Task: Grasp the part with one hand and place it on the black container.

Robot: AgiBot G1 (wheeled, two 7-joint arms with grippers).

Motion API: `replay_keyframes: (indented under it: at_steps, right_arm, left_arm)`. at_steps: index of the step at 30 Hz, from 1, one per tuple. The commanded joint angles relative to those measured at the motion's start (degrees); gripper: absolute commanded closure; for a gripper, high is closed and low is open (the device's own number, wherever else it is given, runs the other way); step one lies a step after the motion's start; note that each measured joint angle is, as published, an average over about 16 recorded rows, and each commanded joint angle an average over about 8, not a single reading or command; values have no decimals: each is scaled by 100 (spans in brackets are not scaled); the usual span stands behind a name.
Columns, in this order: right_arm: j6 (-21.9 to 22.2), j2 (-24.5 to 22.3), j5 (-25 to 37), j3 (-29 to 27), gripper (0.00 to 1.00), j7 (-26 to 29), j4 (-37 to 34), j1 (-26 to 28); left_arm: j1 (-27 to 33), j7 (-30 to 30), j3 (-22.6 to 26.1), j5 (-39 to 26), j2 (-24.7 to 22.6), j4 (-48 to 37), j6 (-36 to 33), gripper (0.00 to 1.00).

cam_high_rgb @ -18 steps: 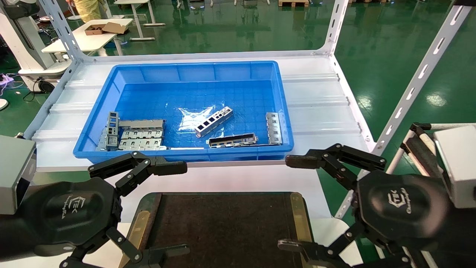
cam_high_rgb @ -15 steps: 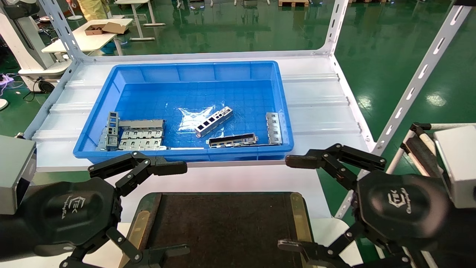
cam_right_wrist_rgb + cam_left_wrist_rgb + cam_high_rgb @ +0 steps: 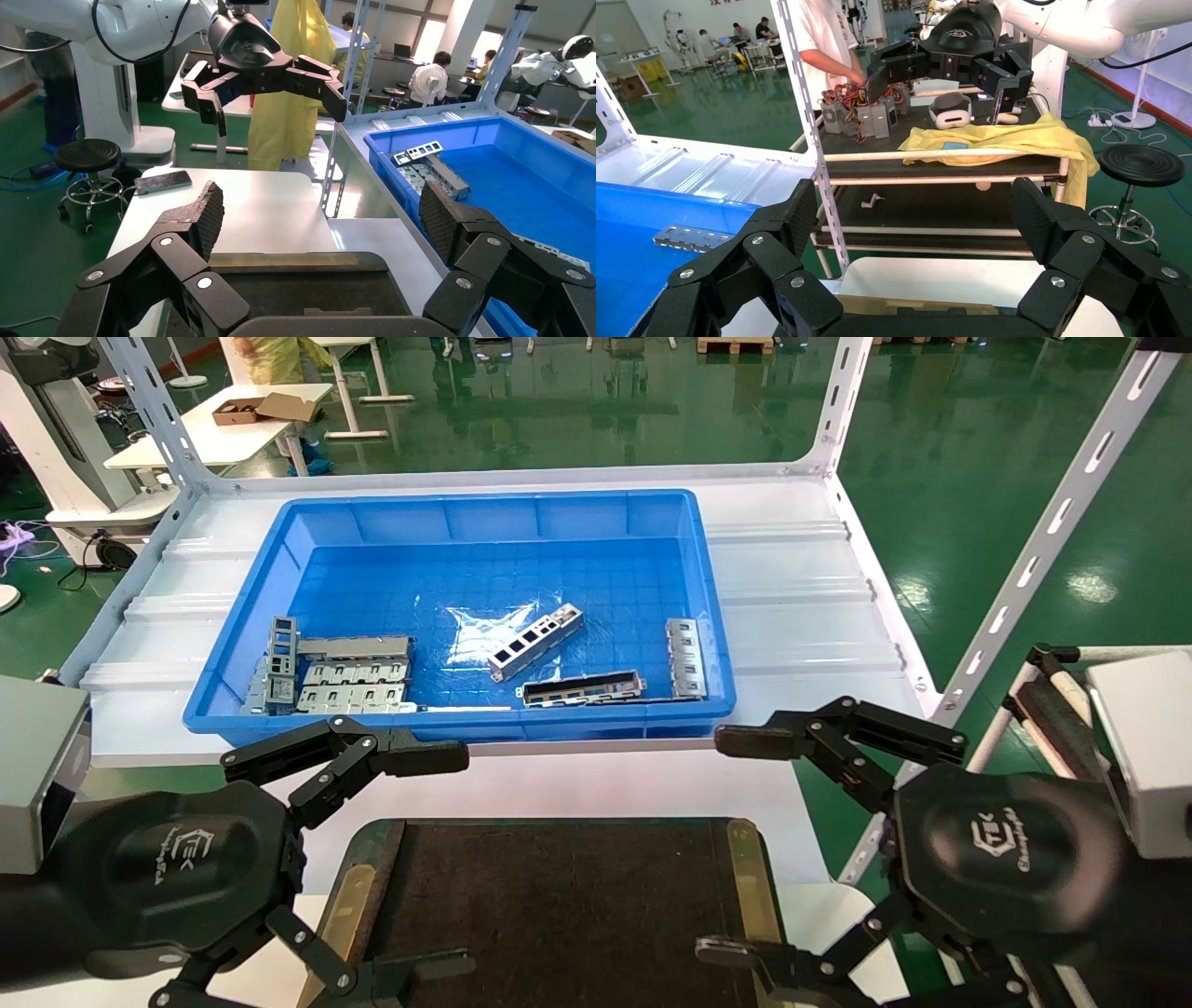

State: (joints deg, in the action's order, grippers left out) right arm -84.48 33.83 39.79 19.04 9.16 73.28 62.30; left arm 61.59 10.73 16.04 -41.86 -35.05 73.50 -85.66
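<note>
Where the white ribbed shelf (image 3: 801, 589) fills the middle of the head view, a blue plastic bin (image 3: 466, 514) sits on it, framed by perforated white uprights, with a glossy green workshop floor (image 3: 931, 430) and a white table (image 3: 214, 430) across the top of the frame. At the bottom centre lies the black container (image 3: 559, 915), a flat dark tray with brass-coloured strips along its left and right sides, resting on a white surface.

The part (image 3: 535, 642) is a slim silver strip with a row of small rectangular cut-outs and folded edges; it lies diagonally on the bin floor, just above and left of the frame's centre. Just beneath it is a darker long hollow frame piece (image 3: 582, 688), to the right a grey slotted plate (image 3: 685, 658), and at the bin's lower left a cluster of grey slotted plates (image 3: 331, 674).

The left gripper (image 3: 400, 864) hangs at the lower left of the head view, over the tray's left edge, its jointed fingers spread wide and holding nothing. The right gripper (image 3: 745, 845) hangs at the lower right, over the tray's right edge, likewise spread wide and empty. Both are well apart from the part.
</note>
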Motion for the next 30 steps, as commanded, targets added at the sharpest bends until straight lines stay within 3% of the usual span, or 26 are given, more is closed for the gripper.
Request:
replay_keyframes:
  at_steps: [1,30]
  right_arm:
    - [0,0,0,0,0,0,0,0]
    - [-1,0,0,1,0,-1,-2,1]
  left_arm:
    - [0,0,0,0,0,0,0,0]
    - [45,12,8,-55,-44,-21,106,0]
